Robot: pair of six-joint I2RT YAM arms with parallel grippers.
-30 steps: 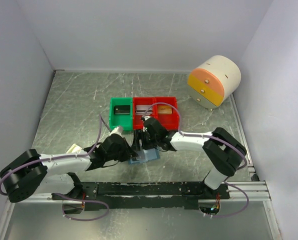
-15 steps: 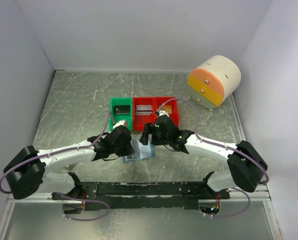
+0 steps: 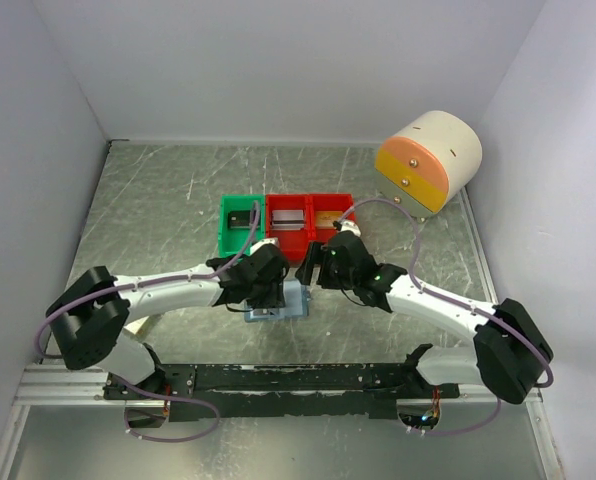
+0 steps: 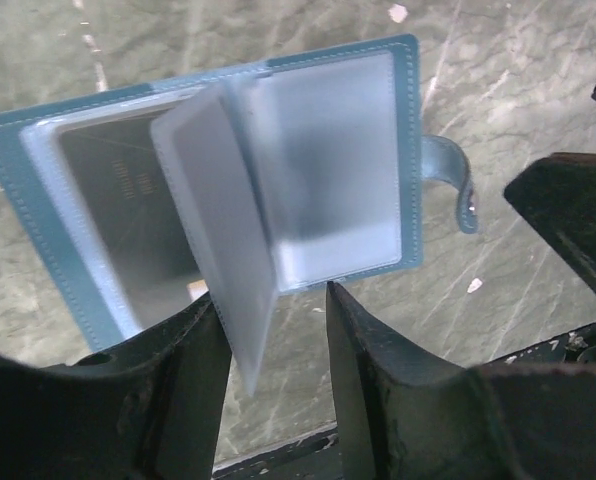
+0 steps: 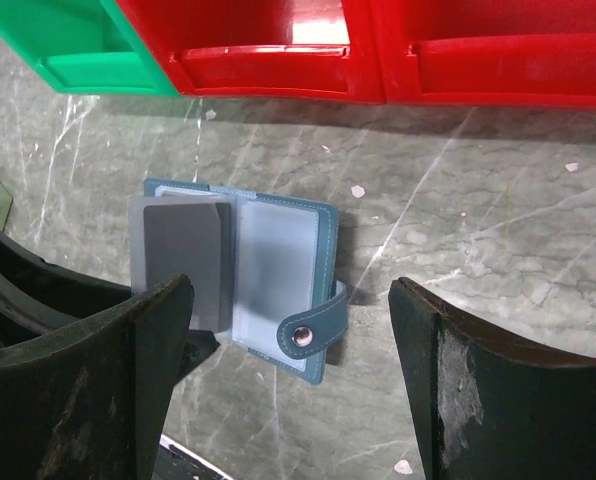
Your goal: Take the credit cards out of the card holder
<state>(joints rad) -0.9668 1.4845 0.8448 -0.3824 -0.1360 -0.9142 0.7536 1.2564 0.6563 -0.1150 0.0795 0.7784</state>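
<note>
Wallet [image 5: 278, 250] open flat on table [image 5: 498, 220], red bins [image 5: 378, 60] just beyond wallet. Grey card [image 5: 183, 255] in pocket opposite snap tab [image 5: 313, 325]. Left gripper [image 4: 273, 305] narrowly apart, straddling clear leaf [image 4: 218, 230], nothing clamped. Right gripper [image 5: 290, 290] wide, empty, over wallet. Best: right pins tab side, left pinches card edge alone, draws flat.

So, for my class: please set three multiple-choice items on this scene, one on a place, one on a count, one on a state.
1. The card holder lies:
A) lifted in the air
B) flat on the table, just on the near side of the red bins
C) hanging off the table edge

2. Plastic bins in the row:
A) two
B) five
C) three

3. The card holder is:
A) open, its snap tab undone
B) snapped shut
C) rolled up

Key: B, the right wrist view shows it on the table before the bins; C, one green bin and two red; A, the tab hangs loose and the inside shows.
</note>
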